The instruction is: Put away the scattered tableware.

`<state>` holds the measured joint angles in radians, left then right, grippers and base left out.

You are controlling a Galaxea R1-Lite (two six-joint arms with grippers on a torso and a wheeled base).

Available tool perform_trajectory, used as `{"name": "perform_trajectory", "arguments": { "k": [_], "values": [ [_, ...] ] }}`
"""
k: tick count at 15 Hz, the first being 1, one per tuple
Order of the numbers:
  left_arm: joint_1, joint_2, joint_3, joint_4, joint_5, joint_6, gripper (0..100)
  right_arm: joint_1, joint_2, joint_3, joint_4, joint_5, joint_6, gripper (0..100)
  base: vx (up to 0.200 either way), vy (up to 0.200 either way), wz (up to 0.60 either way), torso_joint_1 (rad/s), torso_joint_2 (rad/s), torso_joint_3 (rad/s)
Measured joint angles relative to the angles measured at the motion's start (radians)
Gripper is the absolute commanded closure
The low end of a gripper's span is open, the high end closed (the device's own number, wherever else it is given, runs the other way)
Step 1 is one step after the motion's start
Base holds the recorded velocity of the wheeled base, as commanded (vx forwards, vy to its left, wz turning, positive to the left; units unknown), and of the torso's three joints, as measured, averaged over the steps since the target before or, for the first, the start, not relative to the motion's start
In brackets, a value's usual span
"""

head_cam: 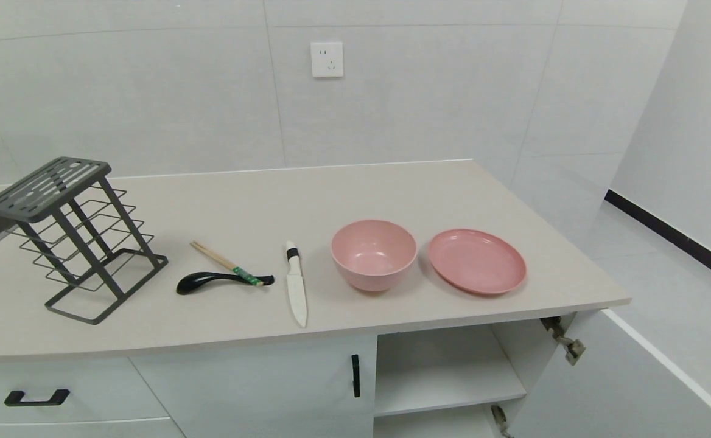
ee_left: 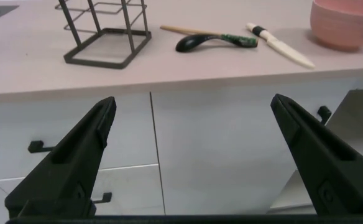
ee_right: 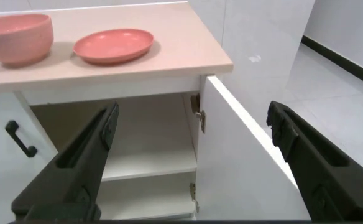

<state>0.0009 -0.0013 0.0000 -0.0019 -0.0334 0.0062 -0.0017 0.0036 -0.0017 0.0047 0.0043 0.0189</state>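
Head view, left of frame: black wire rack (head_cam: pixel 69 237) on the counter (head_cam: pixel 331 194).
Head view, centre: chopsticks (head_cam: pixel 224 263) crossing a black spoon (head_cam: pixel 209 281); white knife (head_cam: pixel 296 291) just beside.
Head view, right of centre: pink bowl (head_cam: pixel 372 254), pink plate (head_cam: pixel 476 260) near it; open cupboard (head_cam: pixel 441 377) below.
Left wrist view: left gripper (ee_left: pixel 194 102) spread wide, holding nothing.
Right wrist view: right gripper (ee_right: pixel 193 109) spread wide, empty, facing the cupboard.
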Motion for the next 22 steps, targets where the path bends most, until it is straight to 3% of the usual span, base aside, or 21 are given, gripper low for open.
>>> {"name": "perform_trajectory", "arguments": {
  "k": [13, 18, 22],
  "values": [
    [0.000, 0.000, 0.000, 0.000, 0.004, -0.003, 0, 0.000, 0.000, 0.000, -0.001, 0.000, 0.000, 0, 0.000, 0.000, 0.00, 0.272, -0.52, -0.255],
    [-0.001, 0.000, 0.000, -0.001, 0.005, -0.003, 0, 0.000, 0.000, 0.000, -0.001, 0.000, 0.001, 0, 0.000, -0.120, 0.00, 0.026, -0.05, -0.020],
    [0.000, 0.000, 0.000, -0.001, 0.004, -0.003, 0, 0.000, 0.000, 0.000, 0.000, 0.002, 0.000, 0, 0.000, 0.000, 0.00, 0.000, 0.00, 0.000]
  ]
}}
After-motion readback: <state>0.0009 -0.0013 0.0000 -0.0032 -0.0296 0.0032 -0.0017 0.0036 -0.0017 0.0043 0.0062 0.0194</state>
